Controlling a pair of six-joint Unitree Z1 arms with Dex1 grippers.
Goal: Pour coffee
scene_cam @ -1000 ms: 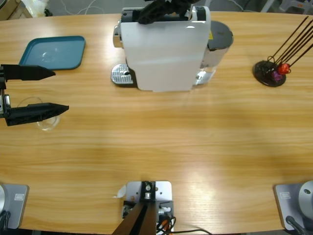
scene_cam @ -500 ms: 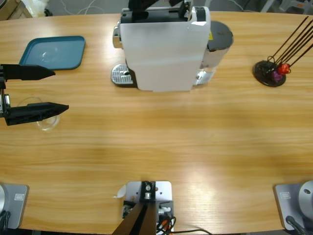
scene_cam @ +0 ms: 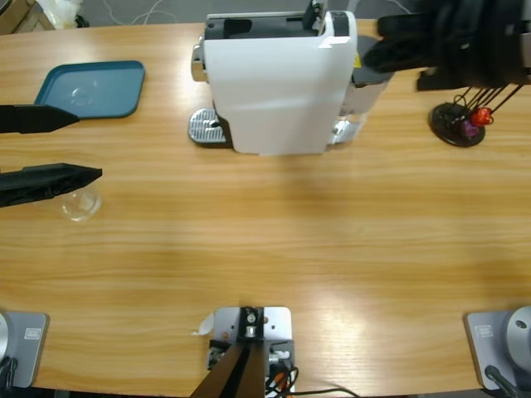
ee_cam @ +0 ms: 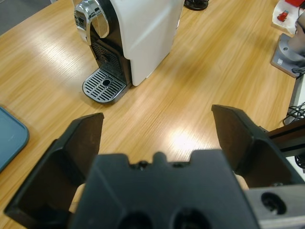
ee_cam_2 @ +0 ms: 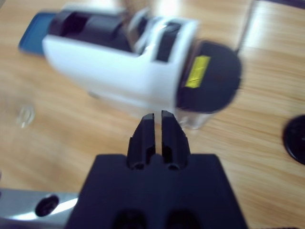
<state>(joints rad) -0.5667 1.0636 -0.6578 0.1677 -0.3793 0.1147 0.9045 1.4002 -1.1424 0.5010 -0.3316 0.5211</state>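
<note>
1 hand (scene_cam: 415, 46) now right of machine (scene_cam: 278, 83).

Long wooden table (scene_cam: 274, 249) filling nearly the whole high view, light honey-coloured, grain running left to right. Soft sheen patch lower middle, brighter glare spot in the left wrist view's centre. Strip of grey floor (scene_cam: 158, 10) along the top edge of the frame, with a pale cable (scene_cam: 149, 16) looping across it upper left. Corner of a cardboard box (scene_cam: 15, 12) tucked into the far upper left, something pale and crinkly (scene_cam: 62, 10) just beside it. Even, diffuse lighting overall, only faint shadows on the wood.
</note>
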